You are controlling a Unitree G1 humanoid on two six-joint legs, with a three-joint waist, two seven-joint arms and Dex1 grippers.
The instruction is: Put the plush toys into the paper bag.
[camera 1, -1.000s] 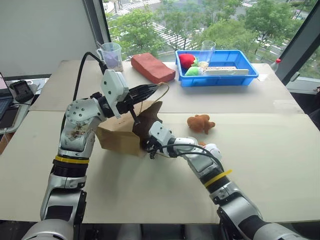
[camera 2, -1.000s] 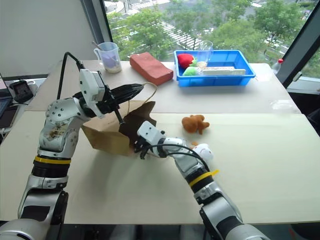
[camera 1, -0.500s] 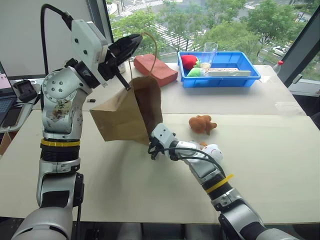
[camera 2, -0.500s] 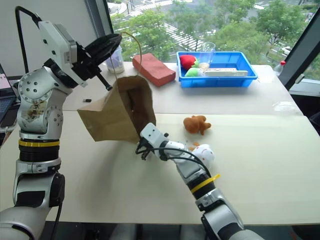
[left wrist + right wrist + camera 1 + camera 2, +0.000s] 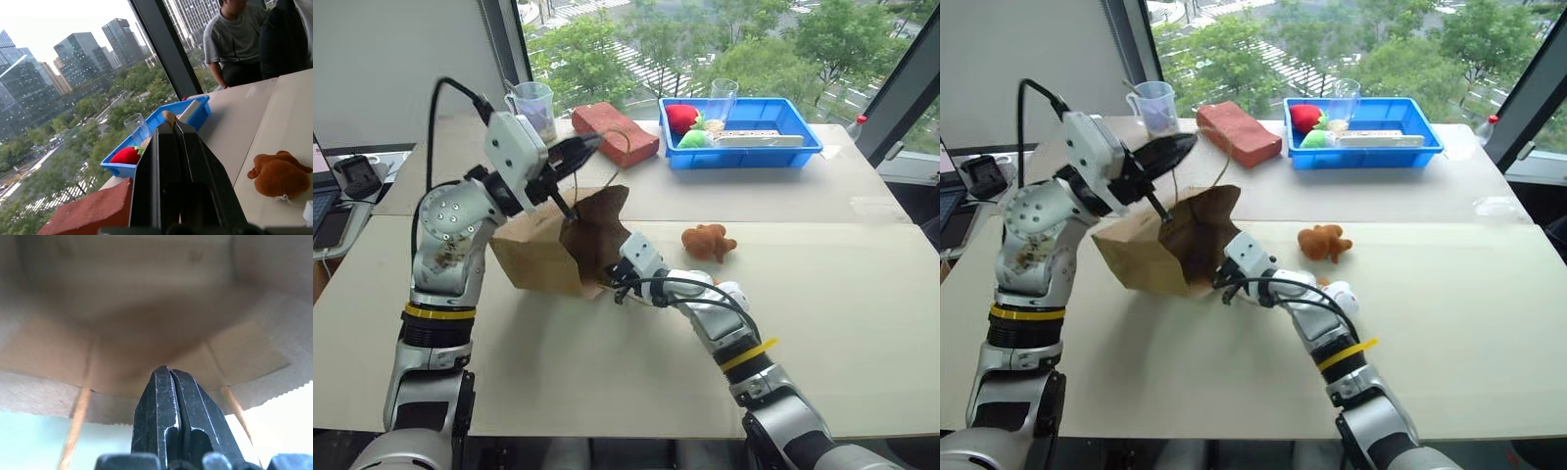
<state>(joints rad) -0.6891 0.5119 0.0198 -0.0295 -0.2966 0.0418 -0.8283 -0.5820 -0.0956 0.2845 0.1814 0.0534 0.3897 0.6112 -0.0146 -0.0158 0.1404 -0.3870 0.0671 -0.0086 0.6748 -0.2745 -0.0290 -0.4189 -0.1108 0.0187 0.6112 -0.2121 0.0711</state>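
Note:
The brown paper bag (image 5: 533,257) lies on the table with its dark mouth turned toward the toys. My left gripper (image 5: 589,148) is above it, shut on a thin tan loop handle (image 5: 168,117). My right gripper (image 5: 613,285) is shut at the mouth, its tips over the lower lip (image 5: 234,360); I cannot tell whether any paper is pinched. The orange-brown plush toy (image 5: 707,241) sits on the table just right of the bag. The white plush toy (image 5: 732,291) lies behind my right forearm, partly hidden.
At the back stand a blue tray (image 5: 793,149) with red (image 5: 680,117) and green (image 5: 693,139) toys, a reddish brick block (image 5: 615,130), a measuring cup (image 5: 533,103) and a clear glass (image 5: 722,95). A person (image 5: 234,44) sits beyond the table.
Half a second ago my left gripper held the bag raised high by its handle; it has come back down, and the bag rests on the table again. My right gripper stays at the mouth.

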